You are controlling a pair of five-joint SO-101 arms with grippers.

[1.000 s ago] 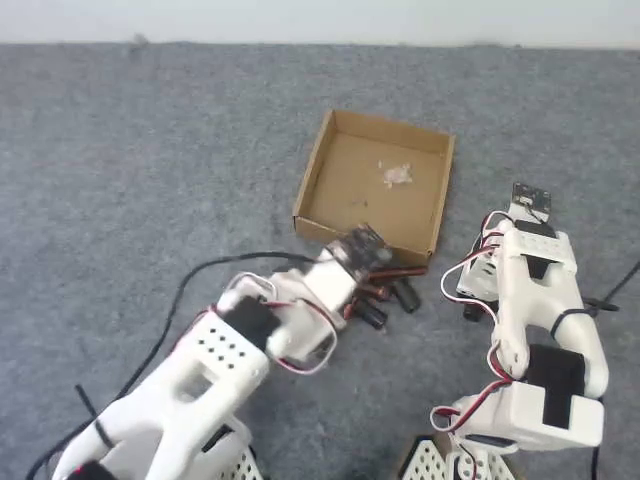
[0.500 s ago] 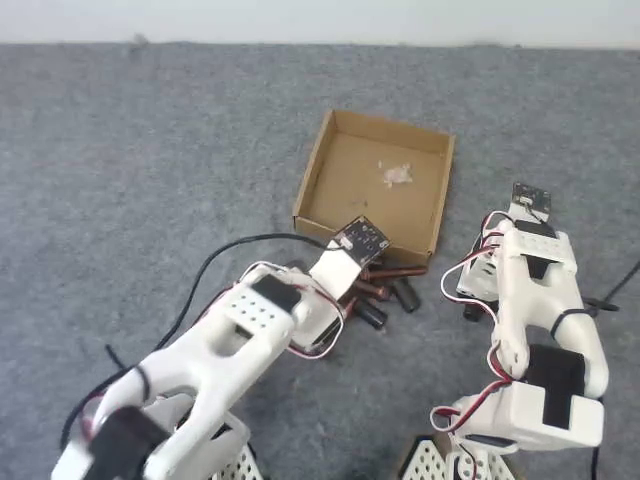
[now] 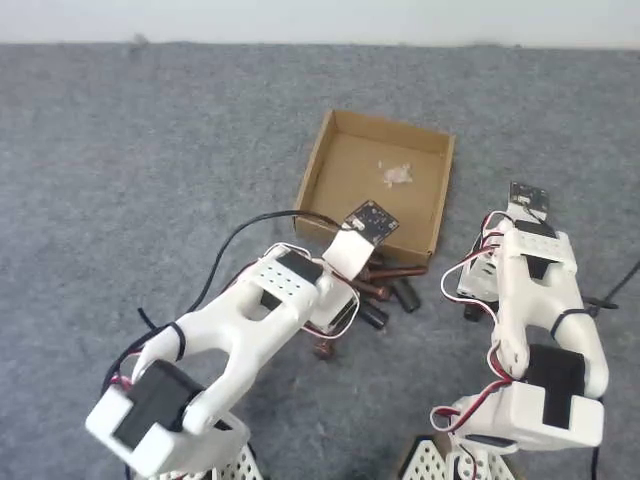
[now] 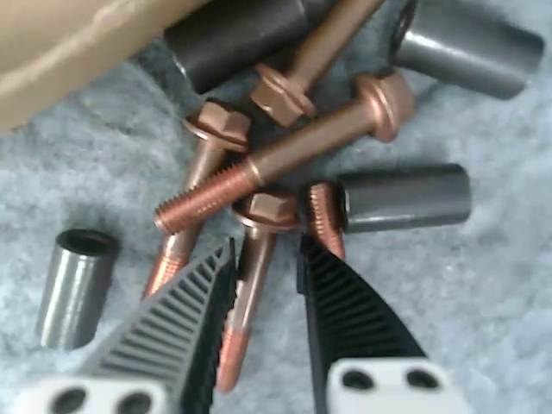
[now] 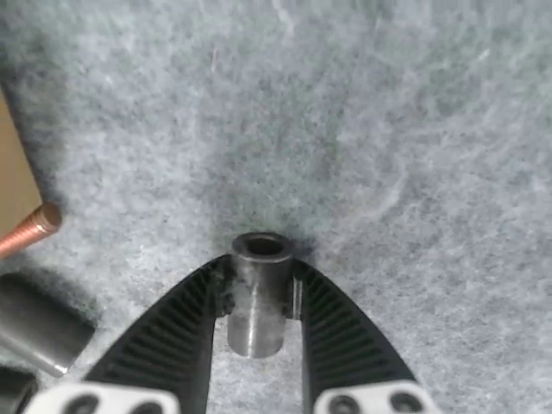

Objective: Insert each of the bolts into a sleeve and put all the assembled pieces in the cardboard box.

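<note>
Several copper bolts and grey sleeves lie in a pile on the carpet, just in front of the cardboard box. My left gripper hovers low over the pile, open, its fingers on either side of one bolt's shank. A lone sleeve lies beside it. To the right of the pile, my right gripper is shut on a sleeve that lies on the carpet. The right arm stands to the right of the box.
The box holds a small pale scrap. Its near wall is close behind the pile. A bolt tip and a dark sleeve lie near my right gripper. Grey carpet spreads open to the left and behind.
My left arm has swung round and its wrist has shifted right, toward the box's near wall above the pile. The right arm has not moved.
</note>
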